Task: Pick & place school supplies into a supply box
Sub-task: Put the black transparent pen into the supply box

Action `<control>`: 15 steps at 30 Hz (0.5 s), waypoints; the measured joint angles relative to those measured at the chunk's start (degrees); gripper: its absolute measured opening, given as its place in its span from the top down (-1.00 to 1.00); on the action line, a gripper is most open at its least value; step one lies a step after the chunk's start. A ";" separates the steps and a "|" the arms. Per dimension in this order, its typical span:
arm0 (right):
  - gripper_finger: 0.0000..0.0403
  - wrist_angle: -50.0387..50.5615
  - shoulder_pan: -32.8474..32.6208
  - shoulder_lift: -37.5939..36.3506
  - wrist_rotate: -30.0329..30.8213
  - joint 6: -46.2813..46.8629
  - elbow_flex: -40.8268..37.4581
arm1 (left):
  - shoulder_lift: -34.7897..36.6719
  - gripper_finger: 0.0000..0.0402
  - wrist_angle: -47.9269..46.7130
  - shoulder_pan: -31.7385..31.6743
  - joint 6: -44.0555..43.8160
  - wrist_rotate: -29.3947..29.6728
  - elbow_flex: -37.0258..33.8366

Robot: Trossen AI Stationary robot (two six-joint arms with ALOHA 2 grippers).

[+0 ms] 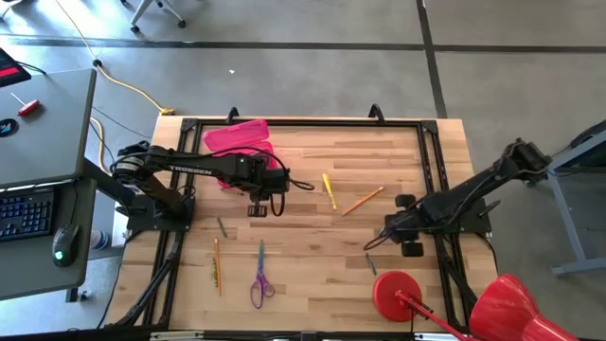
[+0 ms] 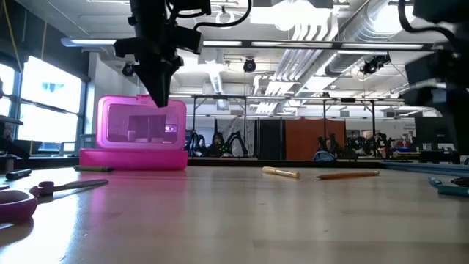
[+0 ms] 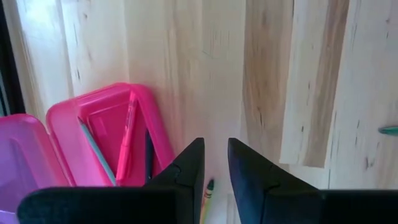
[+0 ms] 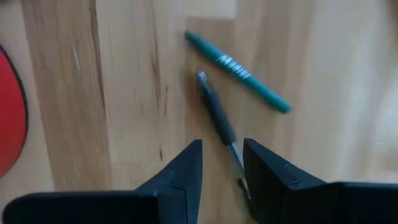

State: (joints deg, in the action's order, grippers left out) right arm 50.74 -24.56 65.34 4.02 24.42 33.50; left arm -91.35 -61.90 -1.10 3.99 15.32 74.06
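Note:
The pink supply box [image 1: 237, 138] stands open at the far left, its lid raised [image 2: 143, 123]. In its tray [image 3: 112, 134] lie a pink pen [image 3: 127, 138] and other thin supplies. My left gripper [image 3: 215, 158] hangs just beside the tray's near right corner, pointing down, open by a narrow gap and holding nothing. My right gripper [image 4: 222, 165] points down over a grey pen [image 4: 214, 112] beside a green pen [image 4: 239, 73], open and clear of both. A yellow pencil [image 1: 329, 189], an orange pencil [image 1: 362, 201] and purple scissors [image 1: 260, 284] lie flat on the table.
A red disc with a handle [image 1: 398, 294] lies at the near right, close to my right gripper. A teal pen [image 1: 262, 254], an orange pencil [image 1: 217, 265] and a grey pen [image 1: 222, 227] lie near left. A black frame [image 1: 303, 123] borders the wooden table.

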 joint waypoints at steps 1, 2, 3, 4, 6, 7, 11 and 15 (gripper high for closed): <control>0.53 -1.90 0.00 -0.82 -0.38 -0.46 -1.72 | 0.00 0.50 -0.01 0.00 -0.02 0.15 0.00; 0.53 -3.31 0.00 -1.46 -0.92 -0.55 -2.88 | 0.00 0.50 0.01 0.00 -0.11 0.23 0.00; 0.53 -4.56 0.02 -1.95 -1.93 -0.66 -3.50 | 0.00 0.50 0.02 0.00 -0.13 0.23 0.00; 0.53 -5.59 0.02 -2.17 -2.60 -1.08 -3.67 | 0.00 0.50 0.11 0.00 -0.13 0.23 0.00; 0.53 -6.07 0.02 -2.18 -2.79 -2.04 -3.55 | 0.00 0.50 0.36 0.00 -0.13 0.28 0.00; 0.53 -6.03 0.00 -2.11 -2.33 -2.16 -3.56 | 0.00 0.50 0.35 0.00 -0.14 0.27 0.00; 0.53 -5.64 0.11 -1.96 0.53 -2.13 -3.56 | 0.00 0.50 0.43 0.00 -1.23 0.27 0.00; 0.53 -5.65 0.15 -1.94 3.08 -1.46 -3.56 | 0.00 0.50 0.45 0.00 -1.52 -1.04 0.00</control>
State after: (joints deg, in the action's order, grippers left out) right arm 45.09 -24.40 63.39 7.10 22.96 29.93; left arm -91.35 -61.45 -1.10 2.46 14.29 74.06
